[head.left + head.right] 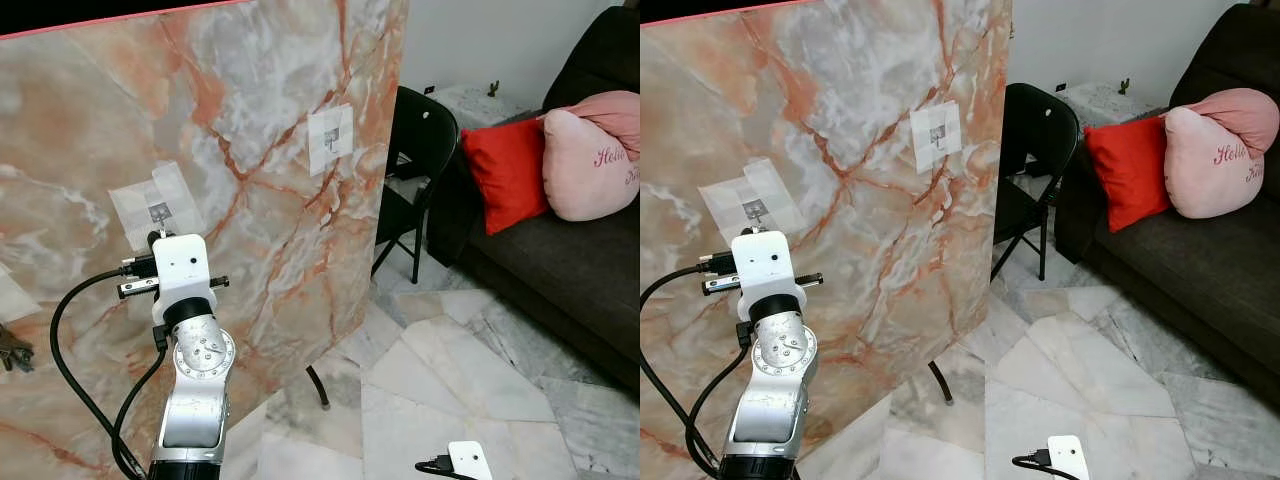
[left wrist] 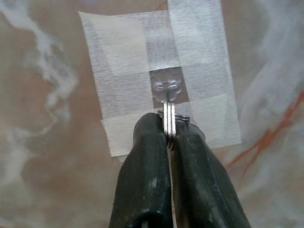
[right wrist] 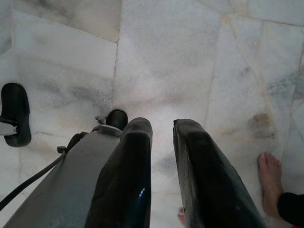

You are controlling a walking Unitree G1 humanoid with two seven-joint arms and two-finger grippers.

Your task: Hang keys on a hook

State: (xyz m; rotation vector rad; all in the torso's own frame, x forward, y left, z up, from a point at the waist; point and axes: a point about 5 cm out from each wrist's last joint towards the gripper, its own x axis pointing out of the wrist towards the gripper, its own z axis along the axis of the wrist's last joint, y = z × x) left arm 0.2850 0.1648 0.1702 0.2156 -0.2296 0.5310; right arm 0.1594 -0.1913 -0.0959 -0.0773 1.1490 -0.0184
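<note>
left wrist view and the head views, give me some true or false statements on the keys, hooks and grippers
1. The left gripper is shut on the key ring, right at a taped hook. True.
2. The marble board carries three taped hooks. True.
3. The right gripper holds a key. False: its fingers are apart and empty, over the floor.
4. A red cushion lies on the sofa. True.
5. The folding chair is white. False: black.

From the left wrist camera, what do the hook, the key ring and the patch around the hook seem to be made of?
Hook: probably shiny metal, silvery with glints. Key ring, pinched by the left gripper: bright metal, thin stacked edges. Patch: looks like translucent white tape, overlapping strips on the marble-patterned board.
</note>
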